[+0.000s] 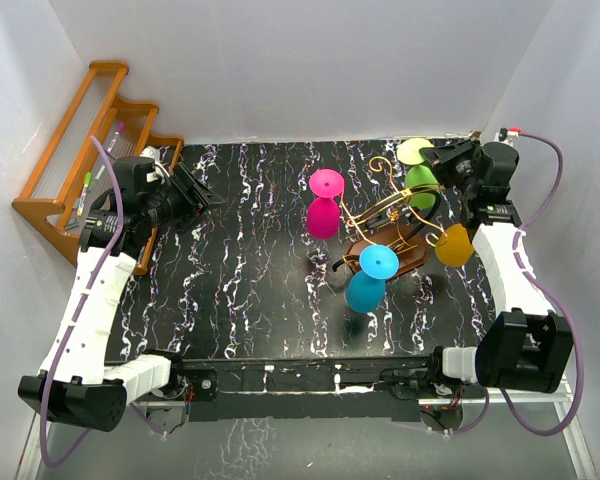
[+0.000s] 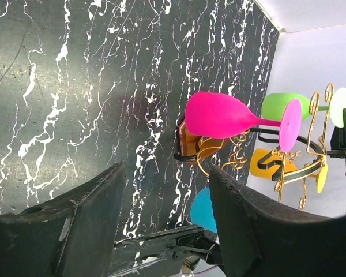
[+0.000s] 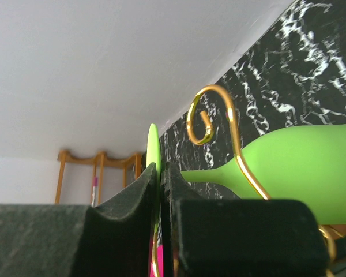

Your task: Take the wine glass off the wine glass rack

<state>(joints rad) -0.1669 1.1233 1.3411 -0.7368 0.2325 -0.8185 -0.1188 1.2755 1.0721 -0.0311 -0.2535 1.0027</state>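
Observation:
The wine glass rack point(image 1: 385, 215), gold wire scrolls on a dark brown base, stands right of centre. Pink point(image 1: 323, 205), blue point(image 1: 368, 280), orange point(image 1: 454, 244) and green point(image 1: 421, 180) wine glasses hang on it upside down. My right gripper point(image 1: 438, 158) is shut on the pale green foot point(image 3: 153, 151) of the green glass point(image 3: 300, 167), whose stem lies against a gold scroll point(image 3: 210, 115). My left gripper point(image 1: 202, 198) is open and empty at the far left, apart from the rack. In its wrist view the pink glass point(image 2: 225, 115) and rack point(image 2: 300, 156) lie beyond its fingers point(image 2: 248, 225).
An orange-brown stepped wooden shelf point(image 1: 75, 170) holding pens leans against the left wall behind the left arm. White walls close the black marbled table point(image 1: 250, 290) on three sides. The arm bases sit at the near edge.

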